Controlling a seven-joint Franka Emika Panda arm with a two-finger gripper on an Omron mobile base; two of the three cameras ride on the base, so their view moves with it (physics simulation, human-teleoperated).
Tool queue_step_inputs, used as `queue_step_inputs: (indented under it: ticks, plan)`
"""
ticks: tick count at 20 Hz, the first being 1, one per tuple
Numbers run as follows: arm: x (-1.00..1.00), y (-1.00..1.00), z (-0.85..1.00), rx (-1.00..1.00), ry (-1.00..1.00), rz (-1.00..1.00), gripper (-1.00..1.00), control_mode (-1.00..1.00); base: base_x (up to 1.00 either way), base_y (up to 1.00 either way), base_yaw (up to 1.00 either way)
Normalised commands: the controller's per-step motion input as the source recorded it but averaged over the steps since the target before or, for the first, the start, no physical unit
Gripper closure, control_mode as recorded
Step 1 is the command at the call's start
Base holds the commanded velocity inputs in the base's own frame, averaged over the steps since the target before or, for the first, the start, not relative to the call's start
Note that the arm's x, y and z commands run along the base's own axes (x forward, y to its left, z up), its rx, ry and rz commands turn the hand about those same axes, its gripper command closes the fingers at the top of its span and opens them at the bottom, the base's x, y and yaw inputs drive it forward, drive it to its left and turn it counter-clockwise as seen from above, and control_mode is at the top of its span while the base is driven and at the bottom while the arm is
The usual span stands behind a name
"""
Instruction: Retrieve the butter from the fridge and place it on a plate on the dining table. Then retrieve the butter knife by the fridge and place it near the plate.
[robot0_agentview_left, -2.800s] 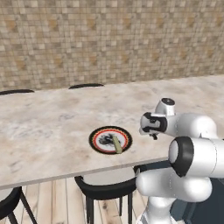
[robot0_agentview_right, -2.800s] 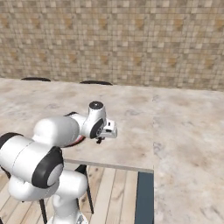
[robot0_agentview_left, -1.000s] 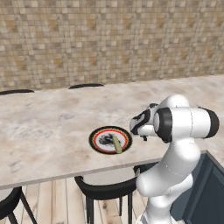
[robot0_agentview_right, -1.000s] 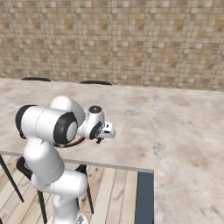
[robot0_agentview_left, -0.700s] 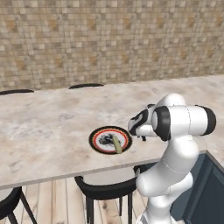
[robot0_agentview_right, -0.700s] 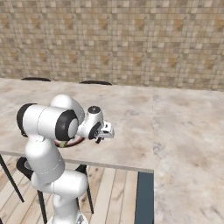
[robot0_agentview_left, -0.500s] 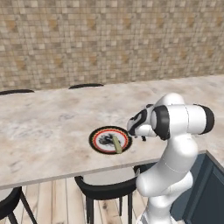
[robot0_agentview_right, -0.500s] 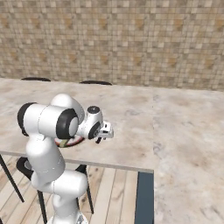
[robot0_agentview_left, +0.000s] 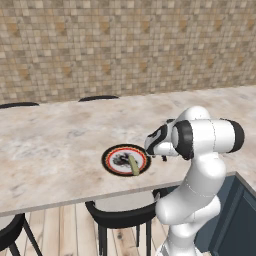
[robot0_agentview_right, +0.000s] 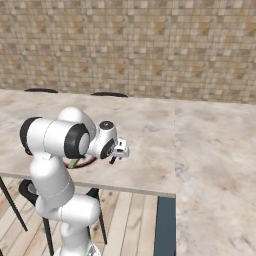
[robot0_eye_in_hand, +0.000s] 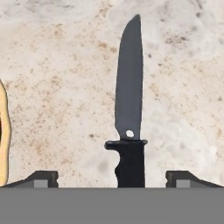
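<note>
Claw (robot0_eye_in_hand: 112, 178) fingers stand wide apart, gripping nothing. Butter knife (robot0_eye_in_hand: 129, 105) lies flat on the table (robot0_eye_in_hand: 61, 78) between them, blade pointing away.

arm (robot0_agentview_left: 207, 150): elbow bent, folded low | gripper (robot0_eye_in_hand: 112, 178): pointing down | jaws: spread wide

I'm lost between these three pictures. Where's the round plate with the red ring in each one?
Left base view: the plate lies at picture centre, just left of the robot's hand.
Right base view: part of its rim peeks out at left of centre, behind the white arm.
Hand view: a pale curved sliver at the left edge may be its rim; I cannot tell.
Shared landmark: the marbled dining table under it.
</note>
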Motion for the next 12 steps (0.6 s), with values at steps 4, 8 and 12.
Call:
queue_step_inputs:
  ticks: [4, 8, 12]
  plan:
    - [-0.01, 0.0, 0.08, 0.0, 0.0, 0.0, -1.0, -1.0, 0.0, 0.0, 0.0]
    - [-0.18, -0.04, 0.47, 0.0, 0.0, 0.0, -1.0, -1.0, 0.0, 0.0, 0.0]
    - [-0.18, -0.15, 0.5, 0.0, 0.07, 0.0, -1.0, -1.0, 0.0, 0.0, 0.0]
